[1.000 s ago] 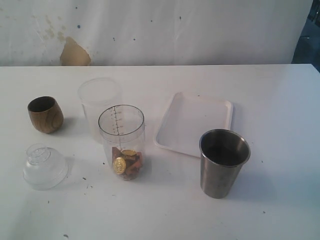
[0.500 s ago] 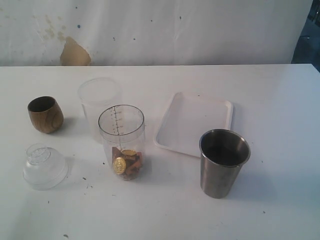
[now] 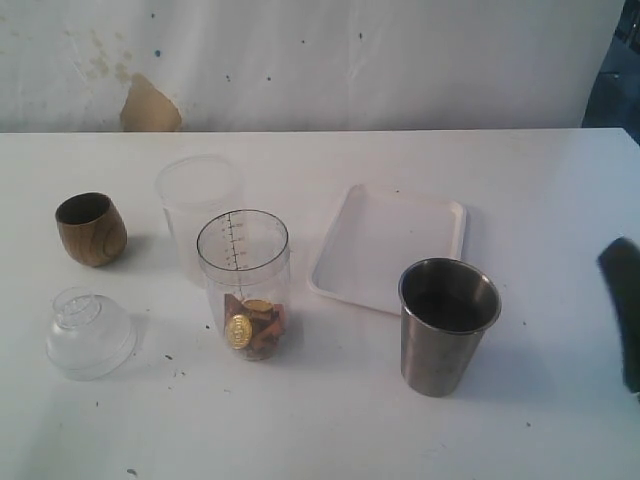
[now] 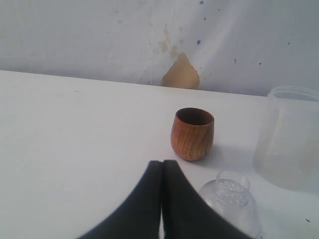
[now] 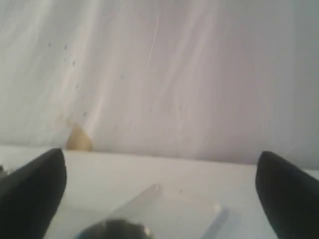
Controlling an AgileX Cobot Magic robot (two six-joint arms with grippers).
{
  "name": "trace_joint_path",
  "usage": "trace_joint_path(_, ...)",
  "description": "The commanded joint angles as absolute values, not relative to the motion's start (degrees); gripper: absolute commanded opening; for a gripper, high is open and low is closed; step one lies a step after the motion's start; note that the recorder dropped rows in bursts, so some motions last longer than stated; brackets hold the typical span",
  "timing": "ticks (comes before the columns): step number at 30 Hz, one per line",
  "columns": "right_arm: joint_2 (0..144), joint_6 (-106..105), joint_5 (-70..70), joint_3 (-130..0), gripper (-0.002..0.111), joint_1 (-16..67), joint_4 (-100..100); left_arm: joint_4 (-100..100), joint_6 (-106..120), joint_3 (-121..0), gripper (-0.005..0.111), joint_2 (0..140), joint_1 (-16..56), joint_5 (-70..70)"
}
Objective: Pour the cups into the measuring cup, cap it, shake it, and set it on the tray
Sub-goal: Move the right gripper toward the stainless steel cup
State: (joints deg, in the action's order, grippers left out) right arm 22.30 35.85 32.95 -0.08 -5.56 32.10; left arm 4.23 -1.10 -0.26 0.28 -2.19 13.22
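Observation:
The clear measuring cup (image 3: 243,282) with a black scale stands mid-table, gold and brown pieces in its bottom. Left of it sits the brown wooden cup (image 3: 90,229), also in the left wrist view as the wooden cup (image 4: 192,134). The steel tumbler (image 3: 447,325) stands front right, its rim (image 5: 112,231) low in the right wrist view. The white tray (image 3: 390,246) lies behind it. My left gripper (image 4: 162,162) is shut and empty, short of the wooden cup. My right gripper (image 5: 159,172) is open wide; a blurred black finger (image 3: 622,300) shows at the exterior view's right edge.
A frosted translucent cup (image 3: 198,210) stands behind the measuring cup. A clear domed cap (image 3: 88,332) lies at the front left, also beside the left gripper as the cap (image 4: 232,201). A white wall with a tan patch (image 3: 150,106) backs the table.
A blurred black part of the right gripper has come into the exterior view at the right edge. The cups, cap and tray have not moved.

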Motion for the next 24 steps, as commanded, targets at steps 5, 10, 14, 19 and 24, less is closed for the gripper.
trace_joint_path(5,51.52,31.03,50.86,0.00,0.096,-5.71,41.70,4.10,-1.30,0.00,0.000,0.00,-2.08,13.29)
trace_joint_path(10,70.82,17.94,60.63,0.00,0.096,-5.71,41.63,4.10,-1.30,0.00,0.000,0.00,-2.08,13.29)
trace_joint_path(14,80.38,10.84,65.27,0.00,0.096,-5.71,41.63,4.10,-1.30,0.00,0.000,0.00,-2.08,13.29)
trace_joint_path(19,87.93,8.87,67.59,-1.60,0.096,-5.71,41.83,3.99,-1.30,0.00,0.000,0.00,-2.08,13.29)
trace_joint_path(24,93.78,7.04,69.96,-4.76,0.096,-5.71,44.40,3.99,-1.30,0.00,0.000,0.00,-2.08,13.29)
